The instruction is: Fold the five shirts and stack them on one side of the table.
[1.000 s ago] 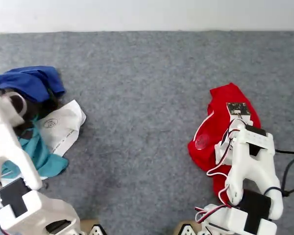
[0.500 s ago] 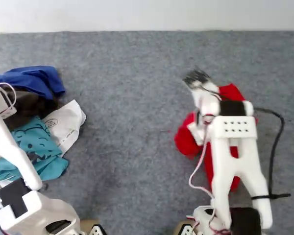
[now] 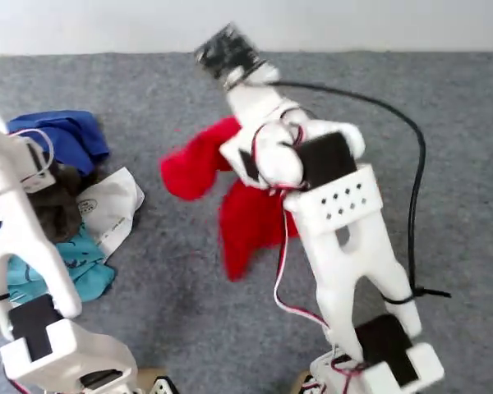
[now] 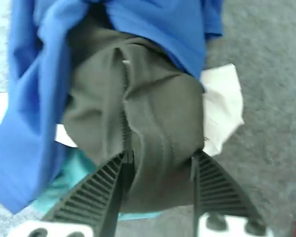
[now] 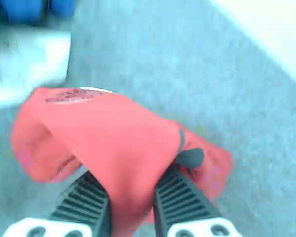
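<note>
At the left edge of the grey surface (image 3: 148, 328), the left pincer (image 4: 161, 158) is partly open around a thick fold of the dark shirt (image 4: 153, 113). That shirt lies in a heap, partly under the blue shirt (image 3: 62, 135) and beside the white shirt (image 3: 111, 205) and the teal shirt (image 3: 86, 267). Near the middle, the right pincer (image 5: 130, 178) is clamped on the red shirt (image 3: 246, 222), which hangs bunched above the surface, clear of the heap. The step in hand appears to be carrying the red shirt to open ground for folding. It would best be set down well apart from the heap, lowered so that its free end lands first, then drawn out flat. The grip should be let go only once the cloth lies spread, so that no creases get folded in.
</note>
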